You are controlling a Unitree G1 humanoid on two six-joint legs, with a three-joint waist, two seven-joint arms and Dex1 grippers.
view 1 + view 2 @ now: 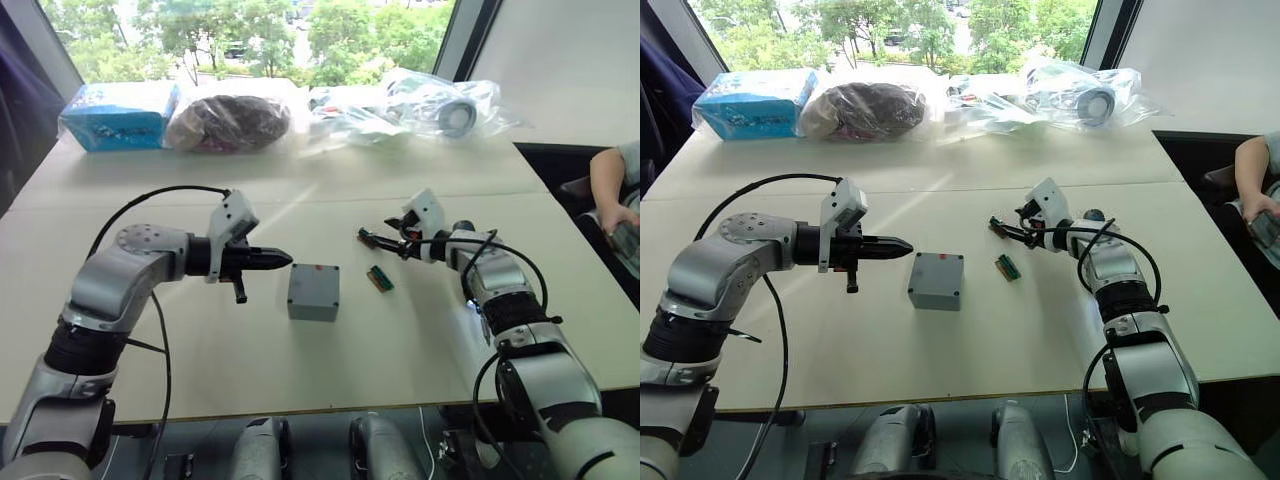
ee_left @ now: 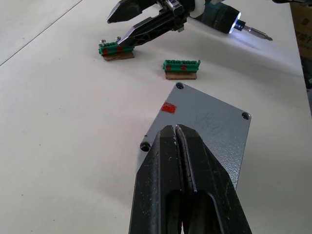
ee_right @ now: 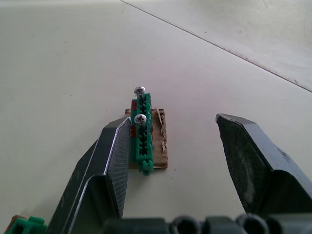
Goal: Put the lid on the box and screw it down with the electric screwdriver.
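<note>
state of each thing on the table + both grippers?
lid: on the box, screw holes empty
box: closed by the lid
electric screwdriver: lying on the table, tip lit
left gripper: jaws shut, empty, over the lid
right gripper: jaws open, over a green screw holder

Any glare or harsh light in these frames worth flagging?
Left eye view: the bright window backlights the scene, with a pale sunlit streak across the table. Left wrist view: the electric screwdriver has a lit tip that flares white. Right wrist view: even light, no glare.
</note>
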